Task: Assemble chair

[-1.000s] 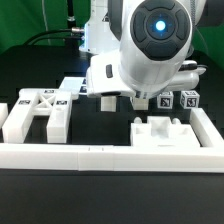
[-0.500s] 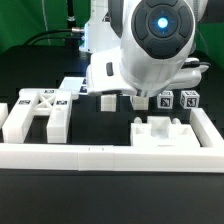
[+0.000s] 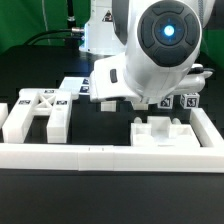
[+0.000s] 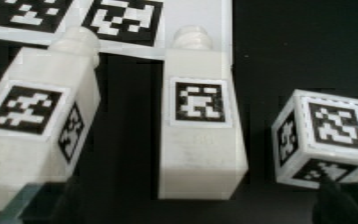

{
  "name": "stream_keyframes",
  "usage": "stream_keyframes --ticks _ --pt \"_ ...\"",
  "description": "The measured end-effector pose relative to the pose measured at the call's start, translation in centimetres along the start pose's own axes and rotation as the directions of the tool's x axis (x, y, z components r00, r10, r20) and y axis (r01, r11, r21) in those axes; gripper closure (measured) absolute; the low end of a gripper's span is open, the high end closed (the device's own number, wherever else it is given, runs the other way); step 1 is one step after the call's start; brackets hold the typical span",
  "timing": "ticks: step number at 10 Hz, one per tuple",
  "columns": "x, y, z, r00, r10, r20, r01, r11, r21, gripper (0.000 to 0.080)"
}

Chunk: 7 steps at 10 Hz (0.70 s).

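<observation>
Since the earlier exterior frames, the white robot arm point(image 3: 160, 50) has barely moved. It now hides part of one of the two small tagged blocks behind the long white border rail point(image 3: 100, 155). The loose parts have kept their places.

1. Gripper state. In the wrist view the two-finger gripper point(image 4: 197, 207) stands wide open. Its dark fingertips point(image 4: 34, 208) show at opposite edges of the picture, well apart. They hold nothing, and you cannot see either one touching a part. In the exterior view the arm hides the gripper.

2. Parts below the gripper. The wrist view shows three chunky white plastic chair parts on the black table point(image 4: 274, 60), each bearing a black-and-white square tag. The long blocky centre leg point(image 4: 202, 115) lies in line with the gap between the fingertips. A second long leg point(image 4: 43, 110) lies beside it, apart and slightly tilted. A shorter tagged block point(image 4: 327, 135) lies on its other side, also apart.

3. Parts by the rail. A white H-shaped chair piece point(image 3: 40, 112) lies just behind the rail toward the exterior view's left. A flat white chair panel with upright pegs point(image 3: 165, 133) lies just behind the rail toward the exterior view's right. Two small tagged cubes stand farther behind the rail, beyond that panel.
</observation>
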State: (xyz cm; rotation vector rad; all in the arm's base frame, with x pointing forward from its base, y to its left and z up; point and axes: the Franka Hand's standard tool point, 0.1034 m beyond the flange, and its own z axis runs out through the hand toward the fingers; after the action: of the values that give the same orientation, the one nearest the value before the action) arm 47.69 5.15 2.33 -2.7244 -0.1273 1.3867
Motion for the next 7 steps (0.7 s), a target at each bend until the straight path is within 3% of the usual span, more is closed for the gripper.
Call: stream_keyframes --ticks 4,7 --pt "-0.3 0.2 3.3 1.0 0.004 -0.007 -0.004 1.0 -0.004 0.0151" --pt "-0.3 0.4 3.8 1.0 0.005 -0.005 -0.005 1.0 -0.003 0.0151"
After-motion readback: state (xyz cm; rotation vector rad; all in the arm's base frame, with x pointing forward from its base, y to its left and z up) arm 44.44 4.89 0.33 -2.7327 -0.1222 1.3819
